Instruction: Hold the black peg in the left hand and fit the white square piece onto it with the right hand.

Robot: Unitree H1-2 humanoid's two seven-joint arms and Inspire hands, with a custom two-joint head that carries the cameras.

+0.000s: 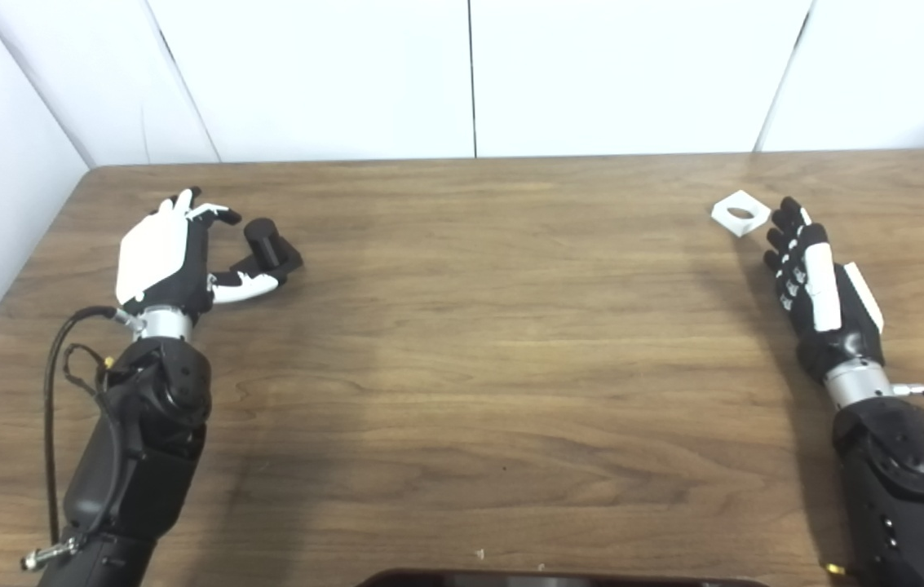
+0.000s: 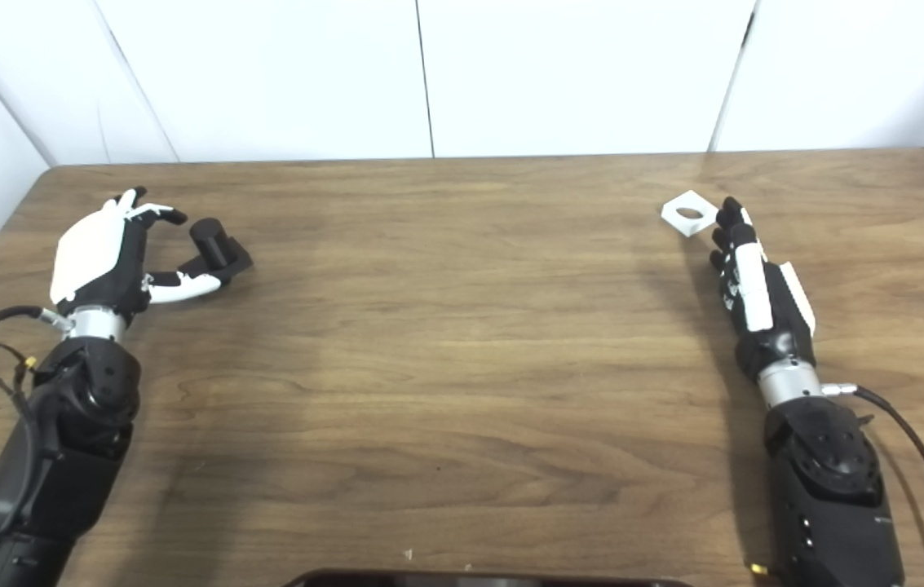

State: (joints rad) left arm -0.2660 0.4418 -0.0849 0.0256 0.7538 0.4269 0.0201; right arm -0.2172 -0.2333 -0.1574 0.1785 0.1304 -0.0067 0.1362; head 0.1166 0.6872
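Note:
The black peg (image 1: 271, 246), a short cylinder on a square base, stands on the wooden table (image 1: 478, 342) at the far left. My left hand (image 1: 176, 257) is open just left of it, fingers curled above and thumb reaching under toward its base, not closed on it. The white square piece (image 1: 740, 213) with a round hole lies flat at the far right. My right hand (image 1: 816, 281) is open, fingers stretched out, its fingertips (image 1: 788, 209) just right of the piece, apart from it or barely touching.
White wall panels (image 1: 470, 73) close the table's far edge and left side. A dark rounded object (image 1: 559, 579) shows at the bottom edge. Cables (image 1: 62, 359) hang from both forearms.

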